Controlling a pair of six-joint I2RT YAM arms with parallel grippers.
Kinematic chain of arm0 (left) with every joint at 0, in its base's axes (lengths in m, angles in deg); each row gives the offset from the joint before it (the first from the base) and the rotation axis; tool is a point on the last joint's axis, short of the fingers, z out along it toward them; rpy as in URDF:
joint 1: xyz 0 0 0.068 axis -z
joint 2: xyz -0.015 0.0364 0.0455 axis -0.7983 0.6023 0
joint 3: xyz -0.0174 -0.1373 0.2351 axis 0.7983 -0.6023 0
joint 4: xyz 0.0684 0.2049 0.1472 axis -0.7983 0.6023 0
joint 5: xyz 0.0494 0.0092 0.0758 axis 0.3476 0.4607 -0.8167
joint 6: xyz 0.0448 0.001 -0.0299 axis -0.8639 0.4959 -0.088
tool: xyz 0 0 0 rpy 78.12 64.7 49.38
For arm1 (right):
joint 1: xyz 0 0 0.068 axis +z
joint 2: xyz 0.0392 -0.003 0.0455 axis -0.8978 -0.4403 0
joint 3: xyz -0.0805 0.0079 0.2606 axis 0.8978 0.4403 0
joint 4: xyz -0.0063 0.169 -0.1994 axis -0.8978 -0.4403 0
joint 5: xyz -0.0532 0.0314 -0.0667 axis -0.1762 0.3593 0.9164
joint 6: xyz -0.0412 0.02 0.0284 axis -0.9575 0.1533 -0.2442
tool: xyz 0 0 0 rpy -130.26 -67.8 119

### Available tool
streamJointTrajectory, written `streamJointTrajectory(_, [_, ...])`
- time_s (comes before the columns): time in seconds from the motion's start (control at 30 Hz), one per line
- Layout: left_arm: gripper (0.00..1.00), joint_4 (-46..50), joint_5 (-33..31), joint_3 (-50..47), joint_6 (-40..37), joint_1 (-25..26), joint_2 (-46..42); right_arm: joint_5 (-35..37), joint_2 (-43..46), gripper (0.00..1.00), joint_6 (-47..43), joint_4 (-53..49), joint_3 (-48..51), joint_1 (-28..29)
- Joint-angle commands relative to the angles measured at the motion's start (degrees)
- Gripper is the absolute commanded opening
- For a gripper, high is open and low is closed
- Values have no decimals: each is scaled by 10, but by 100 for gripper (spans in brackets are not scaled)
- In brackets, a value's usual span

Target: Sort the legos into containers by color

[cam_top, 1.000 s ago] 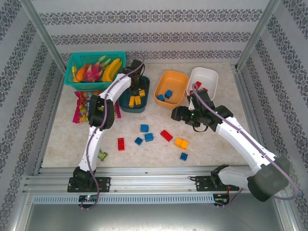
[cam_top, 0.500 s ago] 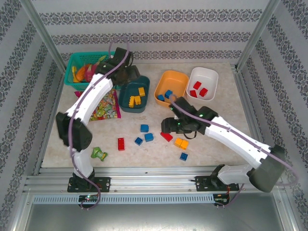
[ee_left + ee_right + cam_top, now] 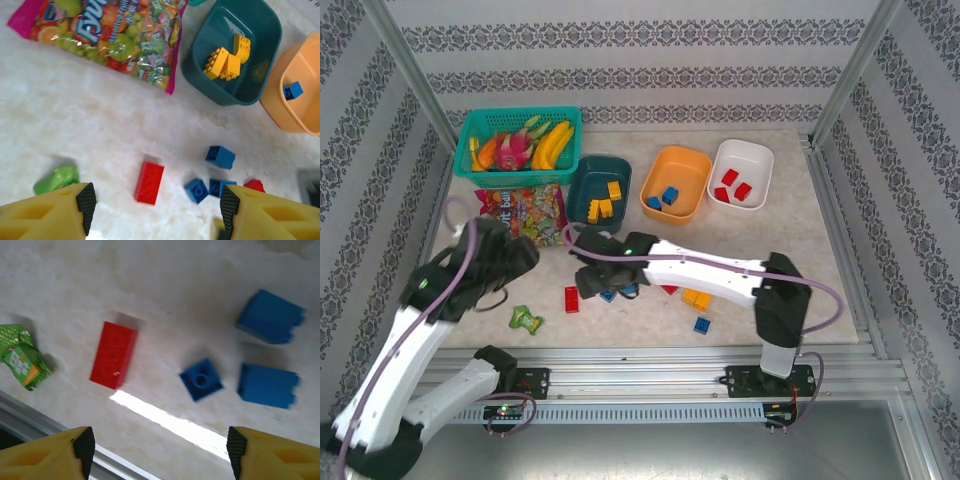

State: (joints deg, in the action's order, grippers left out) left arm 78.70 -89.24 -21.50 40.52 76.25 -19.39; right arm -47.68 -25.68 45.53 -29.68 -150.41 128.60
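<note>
We are hanging our right gripper (image 3: 159,450) wide open and empty over a red lego (image 3: 113,355) and three blue legos (image 3: 201,380) on the table (image 3: 820,230), our left gripper (image 3: 156,207) gaping empty too, while yellow legos (image 3: 225,60) are lying in the teal tub (image 3: 197,60), others in the orange tub (image 3: 685,170) and white tub (image 3: 745,160)
</note>
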Motion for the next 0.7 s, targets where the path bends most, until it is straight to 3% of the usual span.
streamJointTrajectory(0.0, [70,105,-6,-17,19,5,-60,34,-55,73,52,-28,-47,19])
streamJointTrajectory(0.4, [70,214,54,3,-14,5,-197,77,-240,75,119,-89,-227,55])
streamJointTrajectory(0.67, [70,241,70,32,-38,5,-205,82,-300,65,141,-84,-261,58])
